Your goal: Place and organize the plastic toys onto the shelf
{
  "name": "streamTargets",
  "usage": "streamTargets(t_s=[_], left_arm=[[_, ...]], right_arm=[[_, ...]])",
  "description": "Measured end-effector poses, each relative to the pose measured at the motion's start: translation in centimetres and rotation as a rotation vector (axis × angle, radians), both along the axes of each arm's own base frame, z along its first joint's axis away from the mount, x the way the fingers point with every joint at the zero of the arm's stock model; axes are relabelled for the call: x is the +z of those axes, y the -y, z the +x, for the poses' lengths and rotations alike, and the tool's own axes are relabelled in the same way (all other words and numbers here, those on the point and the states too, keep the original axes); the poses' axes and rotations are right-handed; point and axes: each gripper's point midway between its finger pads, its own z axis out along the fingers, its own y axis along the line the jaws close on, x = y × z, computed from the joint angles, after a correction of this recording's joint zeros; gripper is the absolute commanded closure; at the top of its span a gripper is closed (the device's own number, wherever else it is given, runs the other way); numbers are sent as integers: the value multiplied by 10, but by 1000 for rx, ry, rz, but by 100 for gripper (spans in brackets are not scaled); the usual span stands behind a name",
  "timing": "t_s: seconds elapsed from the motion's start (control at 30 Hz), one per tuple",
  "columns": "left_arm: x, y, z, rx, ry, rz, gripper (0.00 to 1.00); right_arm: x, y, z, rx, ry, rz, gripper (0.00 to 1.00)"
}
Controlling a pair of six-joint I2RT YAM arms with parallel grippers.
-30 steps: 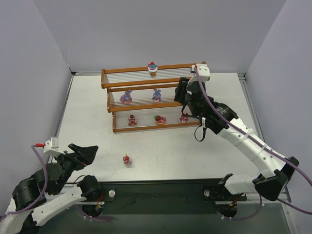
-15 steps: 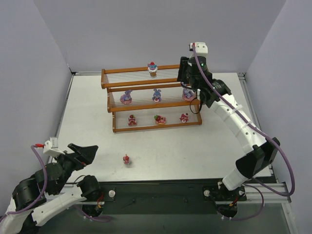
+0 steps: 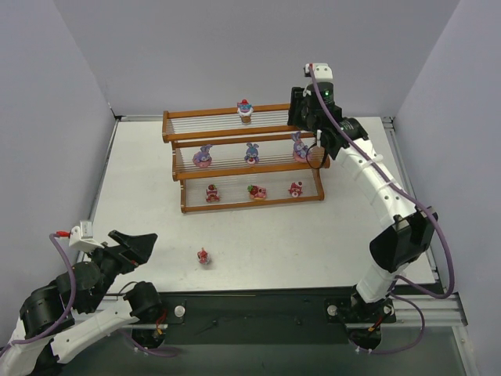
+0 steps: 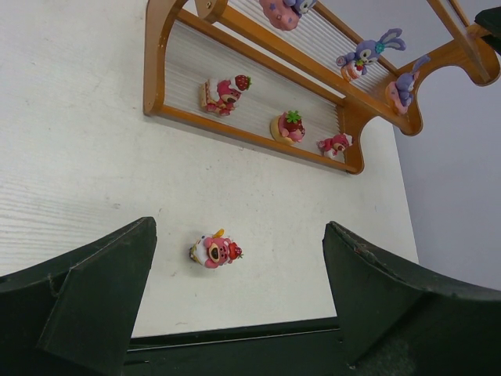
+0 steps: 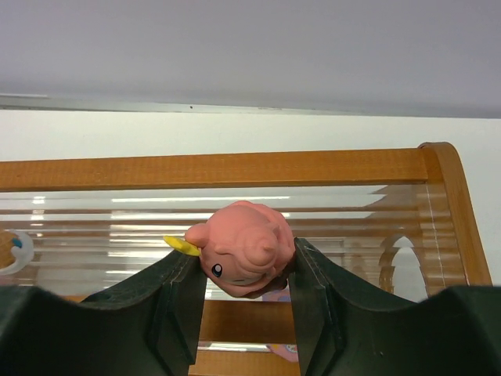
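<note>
Right gripper point(image 5: 242, 276) clamps a round pink plastic figurine point(image 5: 243, 254) over the top tier of the orange-brown wooden stepped shelf point(image 5: 235, 169); it should settle upright across the pale rods point(image 5: 352, 213) before releasing.

The arms point(image 3: 374, 182) are white with black joints point(image 3: 395, 239) and purple cables point(image 3: 75, 286).

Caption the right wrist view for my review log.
Right tool grips a pink toy facing the shelf.
</note>
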Motion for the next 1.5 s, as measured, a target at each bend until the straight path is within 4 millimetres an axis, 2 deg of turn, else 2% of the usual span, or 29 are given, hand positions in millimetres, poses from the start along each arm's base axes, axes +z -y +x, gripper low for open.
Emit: streamTargets(t_s=[0.1, 0.27, 0.5, 1.03, 1.27, 1.5], left_arm=[[0, 0, 0, 0, 0, 0, 3], [-2, 0, -1, -3, -5, 5, 3], [-3, -1, -1, -3, -9, 9, 3], [-4, -1, -1, -3, -12, 15, 3], [-4, -1, -1, -3, -12, 15, 3], [-4, -1, -1, -2, -12, 15, 3]], right_arm=[[-9, 1, 5, 7, -19, 3, 100], [-8, 3, 10, 16, -20, 22, 99], [-8, 1, 17, 31, -29, 44, 92], [-8, 4, 11, 5, -94, 69, 86], [-9, 3, 15, 0, -102, 71, 66], [-8, 4, 15, -6, -104, 78, 57]])
